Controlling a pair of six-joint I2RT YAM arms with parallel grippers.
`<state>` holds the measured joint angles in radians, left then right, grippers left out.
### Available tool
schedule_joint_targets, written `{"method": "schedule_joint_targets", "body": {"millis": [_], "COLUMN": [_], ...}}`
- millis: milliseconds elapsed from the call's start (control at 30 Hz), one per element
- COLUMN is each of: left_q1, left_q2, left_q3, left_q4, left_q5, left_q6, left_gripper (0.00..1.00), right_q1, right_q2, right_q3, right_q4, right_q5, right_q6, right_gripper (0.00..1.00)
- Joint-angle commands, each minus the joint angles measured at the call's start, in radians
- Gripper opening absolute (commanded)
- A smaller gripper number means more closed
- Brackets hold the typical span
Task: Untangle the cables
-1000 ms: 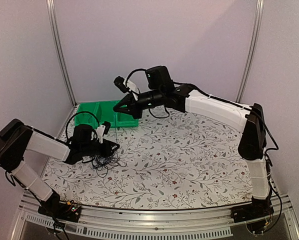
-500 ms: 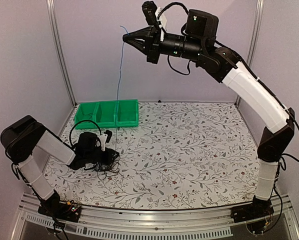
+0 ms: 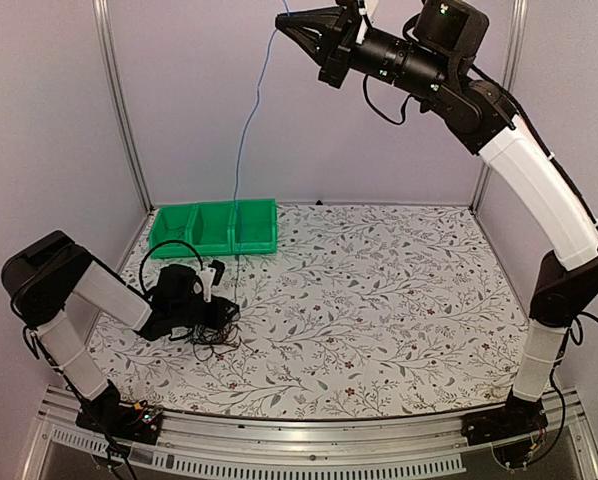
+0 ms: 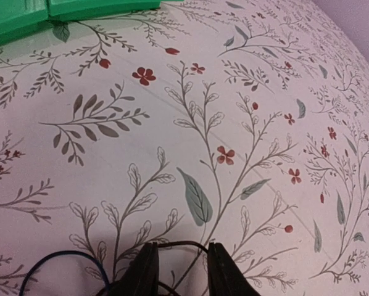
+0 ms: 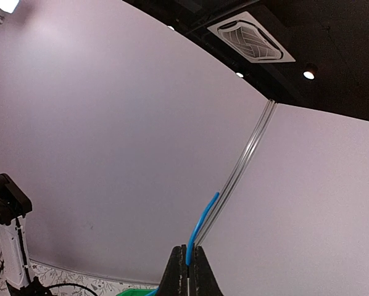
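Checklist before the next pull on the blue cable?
1. Right hand shut on blue cable: ok.
2. Blue cable free of bundle: not ok, its lower end runs down into it.
3. Left hand pinning bundle: cannot tell; fingers apart, a black wire crosses between them.
4. Cable clear of green bin: cannot tell from the top view.
5. Headroom to lift: cannot tell; right hand sits at the top edge of that view.

You have a matt, cloth-like floral table cover point(image 3: 379, 300), a smooth, slightly glossy green plastic bin point(image 3: 214, 228), thin matt black cables point(image 3: 213, 328), a smooth blue cable point(image 3: 237, 200), a brushed metal front rail point(image 3: 309, 440), smooth white plastic arm shells point(image 3: 539, 190).
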<state>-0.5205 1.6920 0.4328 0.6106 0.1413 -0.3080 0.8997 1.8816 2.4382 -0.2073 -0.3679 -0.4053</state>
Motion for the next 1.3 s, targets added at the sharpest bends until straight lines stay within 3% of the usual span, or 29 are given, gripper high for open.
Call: {"method": "schedule_joint_targets", "body": {"millis": [0,233,367,567,1000,1267], "left_q1": [-0.015,-0.015,-0.017,-0.018,-0.042,-0.074], "left_q2": [-0.035,-0.003,-0.033,-0.168,-0.517,-0.593], "left_q3": [-0.016,-0.003,0.007,0.059,0.228,0.265], "left_q4": [-0.104,-0.136,-0.156,-0.239,-0.466,-0.515], "left_q5": [-0.039,-0.041,-0.058,-0.1,-0.209,-0.124], "left_q6": [-0.004,-0.021,-0.022,0.013,0.037,0.088], "left_gripper": [0.27,0.31,0.31,0.33,0.49,0.52], "right_q1": [-0.016,-0.015,-0.017,-0.021,-0.024,-0.041], "right_q2": [-0.049,-0.085,-0.109,-0.185,-0.3,-0.297], "right_q3": [0.025,0.088,0.057,-0.157,-0.635,-0.83], "right_q4": [0.038,0.148,0.122,0.078,0.048,0.048], "right_q5": [0.044,0.073,0.096,0.082,0.014,-0.044], "right_q6": [-0.011,-0.041,-0.105,-0.085,0.043,0.128], "right_gripper": [0.0,0.0,0.0,0.0,0.0,0.0]}}
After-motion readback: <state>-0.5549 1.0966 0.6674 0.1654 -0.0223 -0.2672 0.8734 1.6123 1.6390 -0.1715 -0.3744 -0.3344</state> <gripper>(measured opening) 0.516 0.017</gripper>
